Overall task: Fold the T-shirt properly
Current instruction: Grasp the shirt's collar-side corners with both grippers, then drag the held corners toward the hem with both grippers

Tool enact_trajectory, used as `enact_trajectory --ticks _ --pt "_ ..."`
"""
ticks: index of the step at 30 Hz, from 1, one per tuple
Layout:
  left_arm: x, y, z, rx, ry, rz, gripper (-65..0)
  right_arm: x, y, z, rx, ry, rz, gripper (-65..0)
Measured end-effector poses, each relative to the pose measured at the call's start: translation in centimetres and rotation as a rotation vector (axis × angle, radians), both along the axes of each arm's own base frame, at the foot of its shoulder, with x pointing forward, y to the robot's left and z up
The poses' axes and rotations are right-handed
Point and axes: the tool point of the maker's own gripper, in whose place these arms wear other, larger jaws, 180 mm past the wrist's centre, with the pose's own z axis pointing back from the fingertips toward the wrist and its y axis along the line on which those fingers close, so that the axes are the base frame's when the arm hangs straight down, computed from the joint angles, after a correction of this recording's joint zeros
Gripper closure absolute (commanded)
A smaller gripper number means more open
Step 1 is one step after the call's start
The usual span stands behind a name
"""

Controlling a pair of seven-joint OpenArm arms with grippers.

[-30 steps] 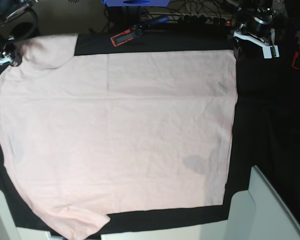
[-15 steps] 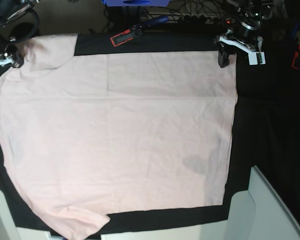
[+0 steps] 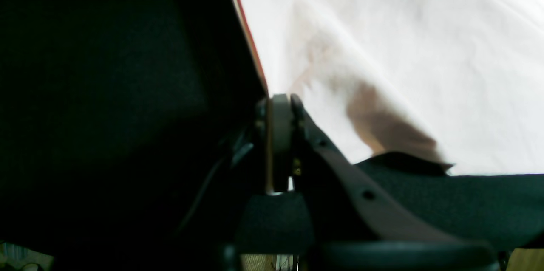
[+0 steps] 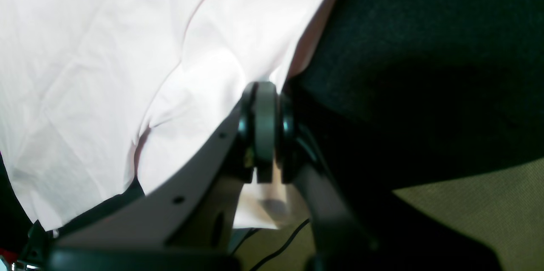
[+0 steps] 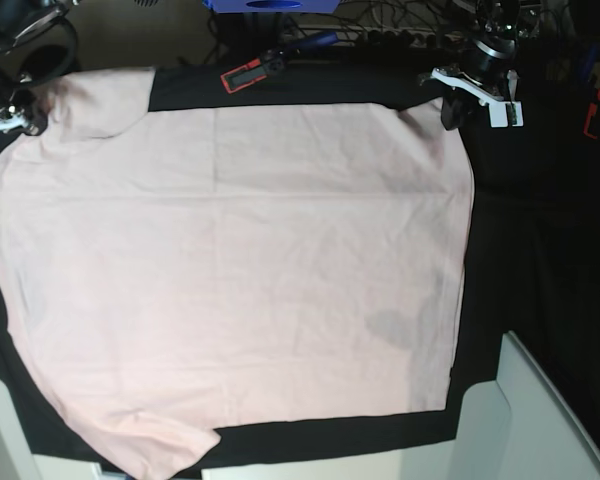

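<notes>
The T-shirt (image 5: pixel 230 270) lies flat, plain side up, on the black cloth (image 5: pixel 540 250), filling most of the base frame. The left gripper (image 5: pixel 448 112), upper right, is clamped on the shirt's corner. The right gripper (image 5: pixel 25 118), upper left, is clamped on the sleeve edge.

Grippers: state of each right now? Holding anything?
Left gripper: shut on the T-shirt, at its hem corner.
Right gripper: shut on the T-shirt, at the sleeve edge.
</notes>
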Motion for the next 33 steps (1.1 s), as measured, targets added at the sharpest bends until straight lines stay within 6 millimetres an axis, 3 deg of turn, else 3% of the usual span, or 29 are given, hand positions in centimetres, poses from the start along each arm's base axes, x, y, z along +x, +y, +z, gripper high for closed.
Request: enact_trajectory --ticks 7,14,23,29,33 --pt "0.1 0.0 0.1 -0.001 -0.002 -0.001 0.0 -0.6 -0.2 0.0 -0.007 0.004 -0.001 -0.3" --pt "0.2 2.4 1.4 0.04 0.003 0.034 0.0 -1.2 -2.3 1.5 -0.09 0.027 0.026 -0.3" --pt "2.3 2.3 3.9 0.056 -0.074 -0.001 0.0 0.1 -3.3 3.6 -0.171 0.027 0.107 -0.3" --pt "3.2 2.3 4.6 0.056 -0.099 -0.003 0.0 4.1 -3.4 5.9 -0.224 -0.053 0.161 -0.3" --pt "3.3 2.3 4.6 0.056 -0.103 -0.001 0.0 3.8 -3.4 5.7 -0.215 -0.02 0.173 -0.3"
